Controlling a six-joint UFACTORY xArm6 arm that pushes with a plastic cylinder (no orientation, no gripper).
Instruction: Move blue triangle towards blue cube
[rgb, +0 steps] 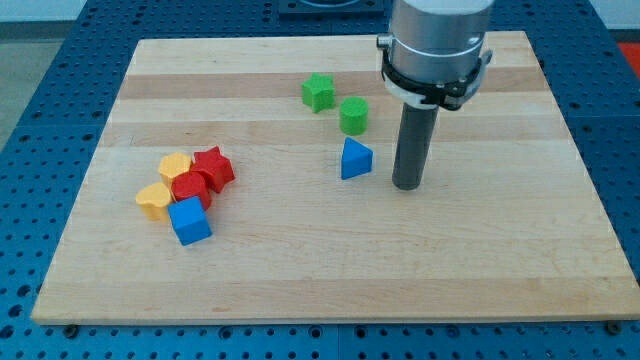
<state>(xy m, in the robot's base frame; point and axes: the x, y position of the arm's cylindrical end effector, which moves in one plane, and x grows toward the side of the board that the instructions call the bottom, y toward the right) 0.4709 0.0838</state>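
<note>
My tip (405, 186), a bare rod with no jaws to open, stands just right of the blue triangle (355, 160), the blue cube (190, 221) lying far lower left

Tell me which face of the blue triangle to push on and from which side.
Push the blue triangle on its right-hand face, coming from the view's right, where my tip already stands. The blue cube lies left and slightly lower, so angle the push a little downward.
</note>
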